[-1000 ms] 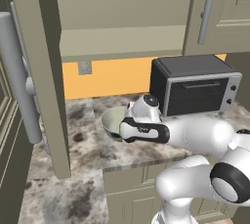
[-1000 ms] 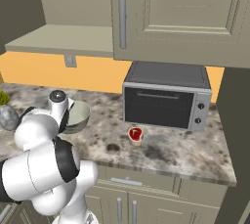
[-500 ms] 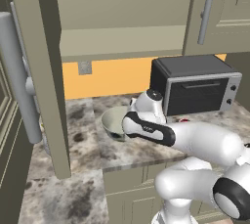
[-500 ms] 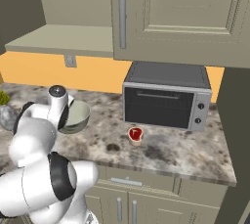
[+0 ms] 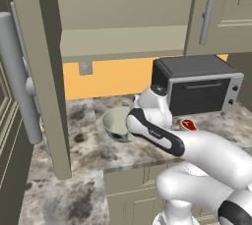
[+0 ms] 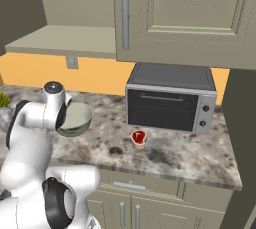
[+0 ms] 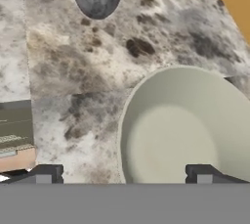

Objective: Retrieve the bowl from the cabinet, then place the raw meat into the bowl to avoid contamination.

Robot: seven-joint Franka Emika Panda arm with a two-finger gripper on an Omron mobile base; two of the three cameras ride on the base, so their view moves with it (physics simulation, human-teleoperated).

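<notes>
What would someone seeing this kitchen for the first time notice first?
Probably the white arm bent over the counter, its open gripper just above the empty bowl. Next, the cabinet with its door swung open over a bare shelf, and the small red meat lying in front of the toaster oven.

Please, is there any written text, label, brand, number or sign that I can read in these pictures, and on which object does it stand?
None: no readable text shows in any view.
Toaster oven: two knobs on its front, no legible marks around them.
Wall plate on the orange wall: blank.
Bowl, steak, cabinet door: no lettering.
</notes>
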